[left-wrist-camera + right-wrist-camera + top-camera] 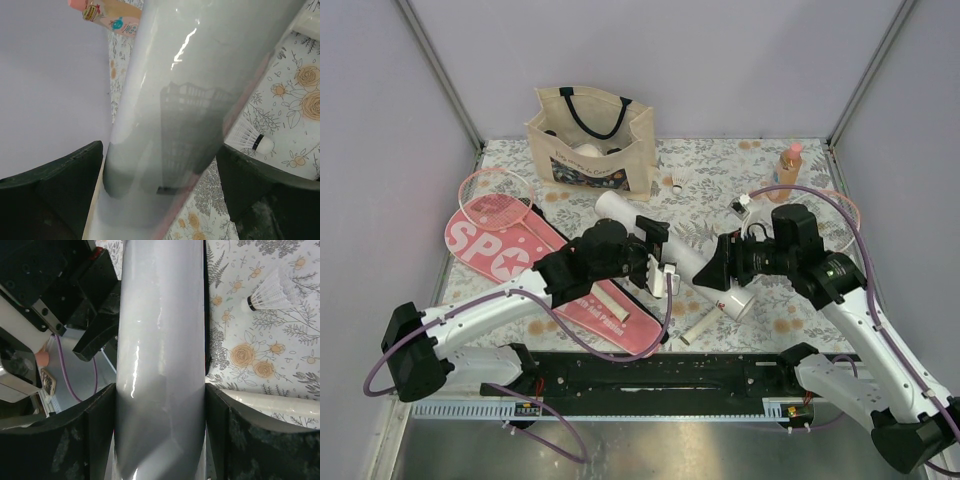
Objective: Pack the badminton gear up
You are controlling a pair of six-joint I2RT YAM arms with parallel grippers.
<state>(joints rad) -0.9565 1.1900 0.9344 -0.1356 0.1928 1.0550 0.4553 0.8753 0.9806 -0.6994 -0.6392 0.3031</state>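
White tube (620, 213) runs diagonally across the middle of the counter (720, 165), far-left to near-right. Your right jaws are clamped on it, tight on both sides. Left jaws straddle it just to the left, spread wide; they look clear of it, but contact is hard to read. Pink case (510, 250) lies at the left.

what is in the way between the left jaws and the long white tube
Nothing visible. The long white tube runs straight between the open jaws of the left gripper, with one finger on each side of it. The right gripper is closed on the same tube further along.
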